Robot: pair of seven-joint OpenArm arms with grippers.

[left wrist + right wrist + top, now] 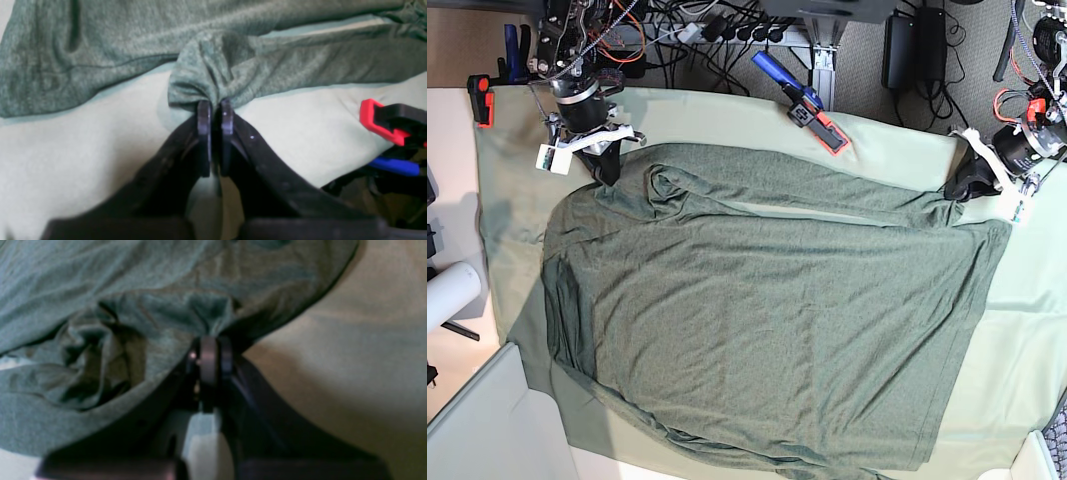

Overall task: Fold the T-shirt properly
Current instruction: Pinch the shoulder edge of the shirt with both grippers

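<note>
We have both pincers, left [957, 185] and right [607, 168], shut on the T-shirt's [767, 330] far edge; its body spreads toward 6 o'clock.

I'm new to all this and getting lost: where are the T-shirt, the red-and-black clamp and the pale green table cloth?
T-shirt [767, 330]: base view, middle of its spread body.
Red-and-black clamp [383, 121]: left wrist view, its red jaw tip.
Table cloth [1027, 330]: base view, bare strip beside the shirt.
</note>
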